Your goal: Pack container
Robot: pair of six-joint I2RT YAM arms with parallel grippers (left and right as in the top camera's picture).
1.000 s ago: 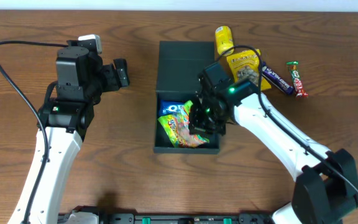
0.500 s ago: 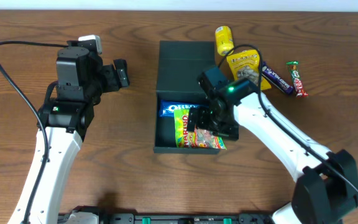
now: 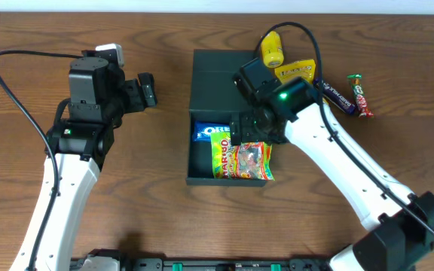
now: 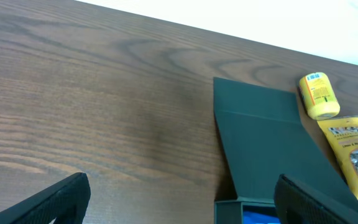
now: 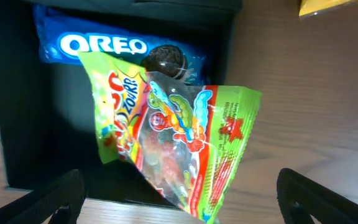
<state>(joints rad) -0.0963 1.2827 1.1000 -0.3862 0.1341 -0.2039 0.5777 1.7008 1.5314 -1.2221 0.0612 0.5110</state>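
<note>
The container [image 3: 221, 79] is a dark green box whose flap lid lies open toward the back; the left wrist view shows that lid [image 4: 266, 143]. Inside lies a blue Oreo packet [image 3: 211, 132] [image 5: 98, 45]. A green gummy bag [image 3: 243, 162] [image 5: 179, 137] lies over it, and its lower corner sticks out past the box's front right edge. My right gripper [image 3: 256, 134] [image 5: 182, 202] hovers open just above the bag, with nothing between its fingers. My left gripper [image 3: 143, 89] [image 4: 185, 205] stands open and empty over bare table, left of the box.
Behind and right of the box lie a yellow tube [image 3: 272, 51] [image 4: 319, 95], a yellow snack packet [image 3: 296, 71] [image 4: 353, 155], a dark purple chocolate bar [image 3: 337, 96] and a red and green bar [image 3: 360, 94]. The right arm's cable arcs over the tube.
My right gripper, shut on the gummy bag a second ago, has opened and let it go in the box, then drawn back and up. The left arm has not moved.
</note>
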